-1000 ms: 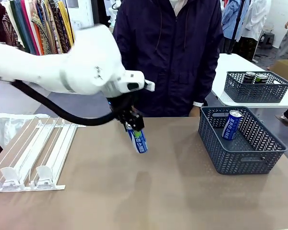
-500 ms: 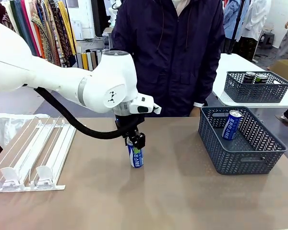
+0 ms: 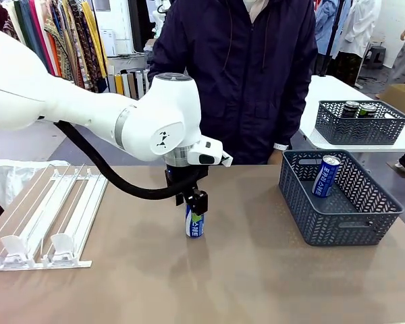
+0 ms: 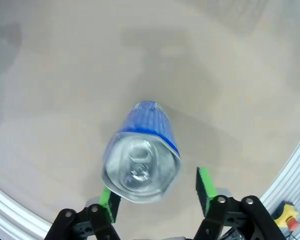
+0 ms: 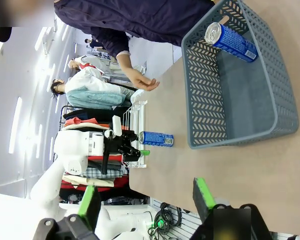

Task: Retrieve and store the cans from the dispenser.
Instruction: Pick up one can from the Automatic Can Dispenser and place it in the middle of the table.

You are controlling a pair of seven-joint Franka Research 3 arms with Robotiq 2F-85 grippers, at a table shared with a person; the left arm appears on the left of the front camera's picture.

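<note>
I am keeping the left gripper (image 3: 195, 204) straight above the upright blue can (image 3: 194, 223), jaws standing apart around its top.

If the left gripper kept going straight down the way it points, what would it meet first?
The blue can standing upright on the table: the left gripper hangs directly over its silver top, fingers spread either side.
</note>
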